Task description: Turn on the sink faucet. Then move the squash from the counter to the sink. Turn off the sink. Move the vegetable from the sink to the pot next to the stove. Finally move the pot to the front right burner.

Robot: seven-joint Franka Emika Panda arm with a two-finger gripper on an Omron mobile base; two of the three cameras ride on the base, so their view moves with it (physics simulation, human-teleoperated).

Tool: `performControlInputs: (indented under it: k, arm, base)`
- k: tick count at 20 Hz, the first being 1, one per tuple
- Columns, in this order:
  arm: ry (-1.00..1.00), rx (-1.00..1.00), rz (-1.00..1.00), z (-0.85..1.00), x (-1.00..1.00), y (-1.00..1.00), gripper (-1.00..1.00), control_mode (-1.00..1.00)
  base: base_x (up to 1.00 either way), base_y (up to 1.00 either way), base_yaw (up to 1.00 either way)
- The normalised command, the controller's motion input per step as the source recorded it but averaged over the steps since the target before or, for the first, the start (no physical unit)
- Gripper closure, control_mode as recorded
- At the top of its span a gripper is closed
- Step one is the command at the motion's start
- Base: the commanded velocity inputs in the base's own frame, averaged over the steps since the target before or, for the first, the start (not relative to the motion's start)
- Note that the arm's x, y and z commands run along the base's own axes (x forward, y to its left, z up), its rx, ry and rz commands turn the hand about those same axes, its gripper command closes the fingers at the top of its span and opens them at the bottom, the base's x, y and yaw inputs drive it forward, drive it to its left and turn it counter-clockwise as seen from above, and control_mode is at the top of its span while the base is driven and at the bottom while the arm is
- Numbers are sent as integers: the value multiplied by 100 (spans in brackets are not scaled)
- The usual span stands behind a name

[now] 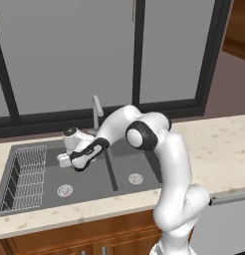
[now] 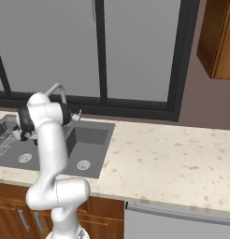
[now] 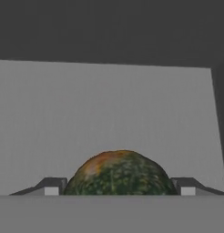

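Kitchen: sink (image 1: 84,187) w/ faucet (image 1: 97,112), stone counter (image 2: 182,158), wood cabinets (image 1: 94,244).

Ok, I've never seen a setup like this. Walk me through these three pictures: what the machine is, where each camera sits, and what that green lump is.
The white machine is a robot arm on a base in a simulated kitchen. Two pictures come from cameras on that base, behind the arm to its left and right. They look down on a beige counter and a dark double sink with a faucet and a wire rack.

The third camera sits on the hand, looking along the end effector. The green and orange ball is the squash, sitting between the two fingertips, which flank it closely. It appears held over the sink.
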Motion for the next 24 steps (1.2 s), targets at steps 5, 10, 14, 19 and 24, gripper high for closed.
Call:
performControlInputs:
  k: [5,10,14,19,24]
  arm:
    - [0,-7,0,71,-31,1,100,-100]
    - [-2,-1,-2,38,-80,0,100,-100]
    - [0,0,-2,43,-86,-4,100,-100]
    - [0,0,-2,60,-71,-14,100,-100]
    - [1,0,-6,64,-54,-27,100,-100]
  base:
    - [0,0,0]
    - [0,0,0]
    - [0,0,0]
    - [0,0,0]
    - [0,0,0]
